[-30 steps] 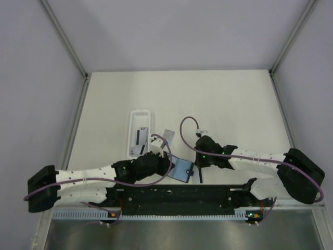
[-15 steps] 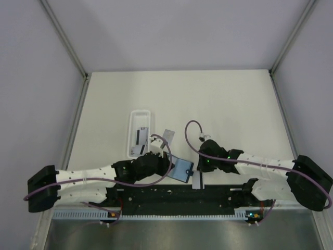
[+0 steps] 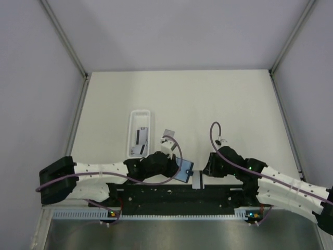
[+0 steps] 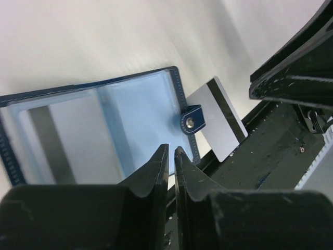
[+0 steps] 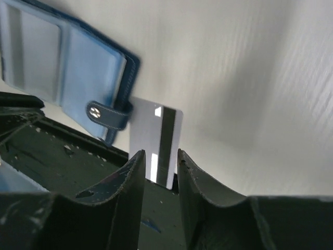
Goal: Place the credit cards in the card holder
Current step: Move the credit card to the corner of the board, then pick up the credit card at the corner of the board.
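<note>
The card holder (image 3: 183, 170) lies open near the table's front edge, light blue inside (image 4: 130, 109), snap stud tab (image 4: 191, 121) to its right. One of the credit cards sits in its left pocket (image 4: 57, 140). Another credit card (image 3: 197, 180) with a black stripe (image 5: 156, 138) lies flat just right of the holder, its near end over the black base. My right gripper (image 5: 158, 153) stands open, its tips either side of that card's near end without touching it. My left gripper (image 4: 170, 150) is shut to a hairline slit over the holder's near edge; nothing shows pinched.
A long white tray (image 3: 139, 112) with cards in it stands at the back left. A loose card (image 3: 168, 134) lies between the tray and the holder. The black base bar (image 3: 171, 195) runs along the near edge, right in front of the holder.
My right gripper slid the card toward the near edge beside the holder, then rose and began to open. My left arm shifted right, further over the holder.
</note>
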